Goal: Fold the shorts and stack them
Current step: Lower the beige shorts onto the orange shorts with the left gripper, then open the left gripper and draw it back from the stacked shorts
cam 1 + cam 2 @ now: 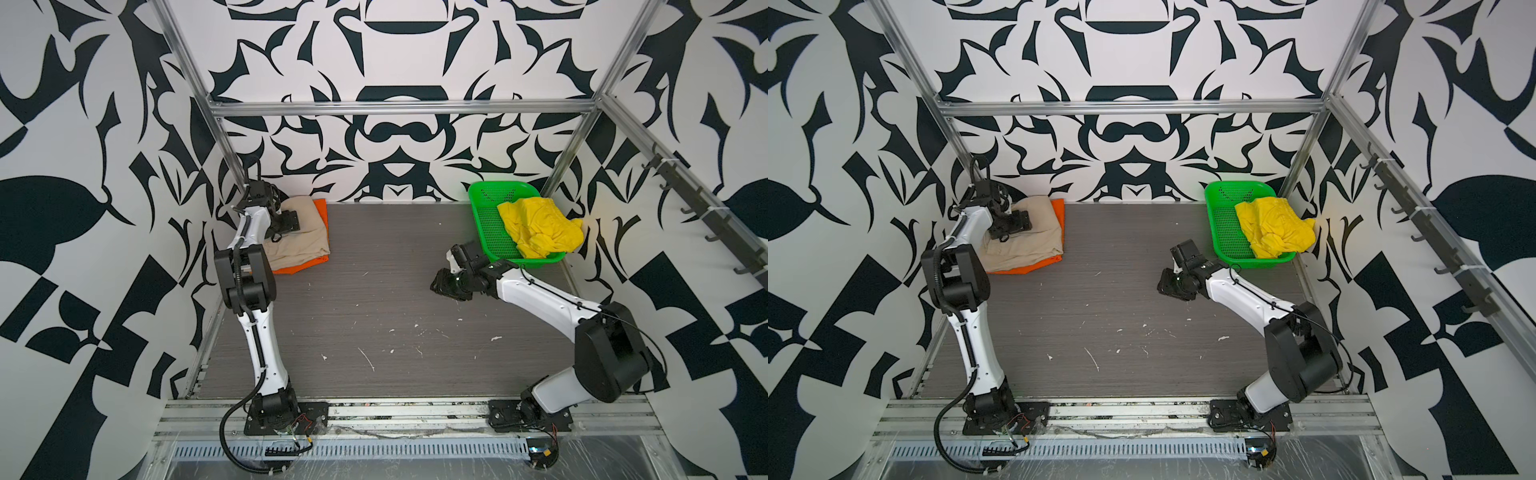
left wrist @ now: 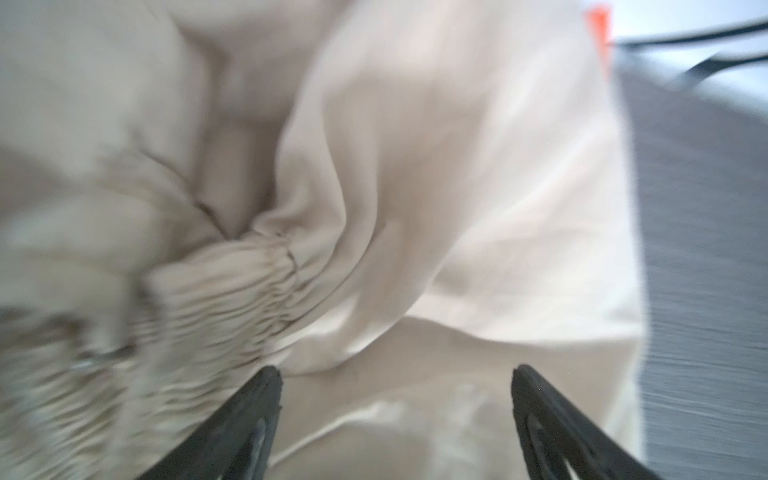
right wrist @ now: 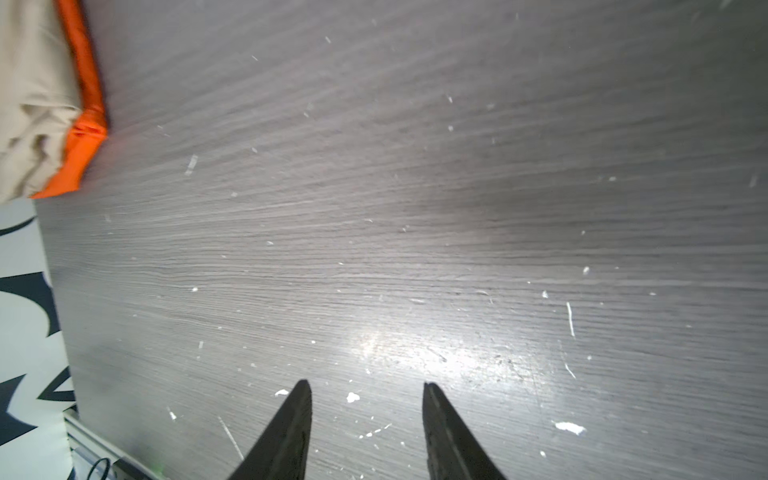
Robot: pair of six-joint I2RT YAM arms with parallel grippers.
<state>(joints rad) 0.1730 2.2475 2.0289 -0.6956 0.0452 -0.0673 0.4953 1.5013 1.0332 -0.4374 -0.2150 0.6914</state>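
Yellow shorts (image 1: 536, 226), crumpled in basket (image 1: 484, 216), lie just far-right of your parted, empty right pincer (image 3: 368, 386), the nearer; left pincer (image 2: 395, 370) gapes wide over beige shorts (image 2: 415, 166).

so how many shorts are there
3: beige shorts folded atop orange shorts, far left; yellow shorts crumpled in the green basket, far right. Others could be hidden underneath.

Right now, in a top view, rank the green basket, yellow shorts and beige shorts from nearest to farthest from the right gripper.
From the right gripper:
1. Green basket, just behind it on the right.
2. Yellow shorts, crumpled in that basket.
3. Beige shorts, across the table, back left.
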